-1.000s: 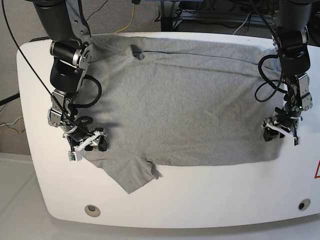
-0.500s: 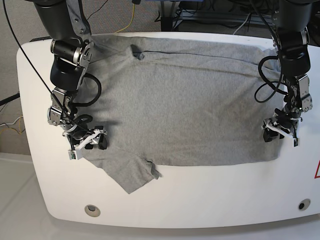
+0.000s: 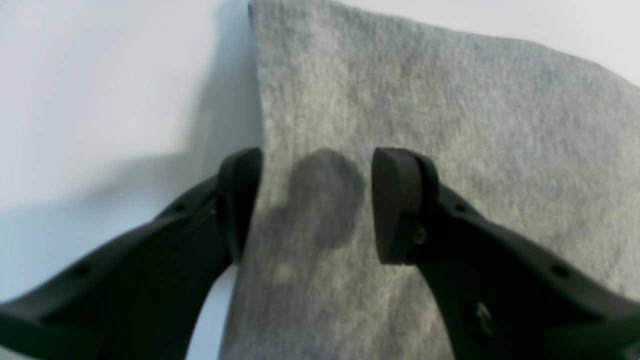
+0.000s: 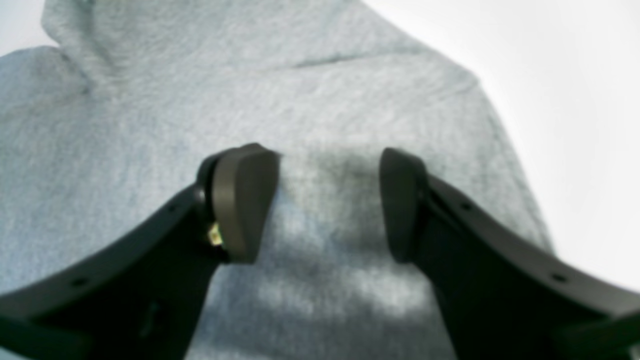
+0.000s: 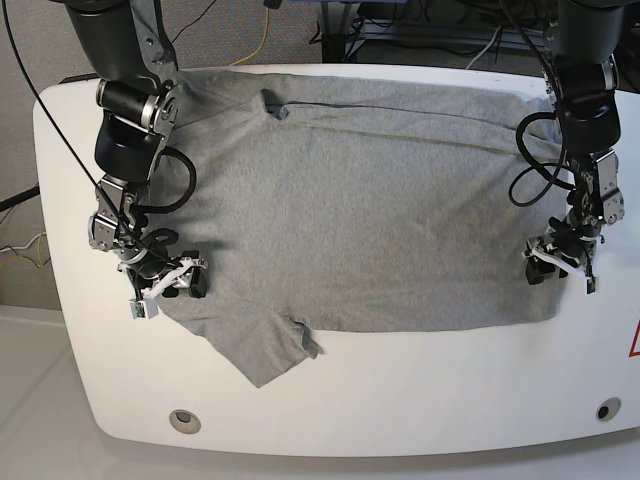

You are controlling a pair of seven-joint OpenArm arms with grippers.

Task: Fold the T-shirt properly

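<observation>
Both end effectors sit low at the shirt's two short ends, and I read each one as spread apart with nothing pinched. Largest first: the white tabletop carries the T-shirt, which lies flat and plain-side up across most of it. Its long axis runs side to side in the base view. A sleeve sticks out toward the near edge on that view's left, so the shoulder end seems to lie there. A small dark fold sits at the far edge; I cannot tell what it is.

My right arm comes down from the upper left of the base view, elbow bent, wrist angled toward the cloth. Its right end effector hovers at the shirt's edge beside the sleeve. From the right wrist camera the two fingers stand apart over grey cloth, with a ridge of fabric beyond them.

My left arm hangs almost straight down on the base view's right. The left end effector is at the opposite edge. In the left wrist view the fingers straddle the shirt's border, one over bare tabletop, one over cloth.

Both wrist pictures are blurred, so I cannot tell whether the fingertips touch the fabric. No lettering shows.
</observation>
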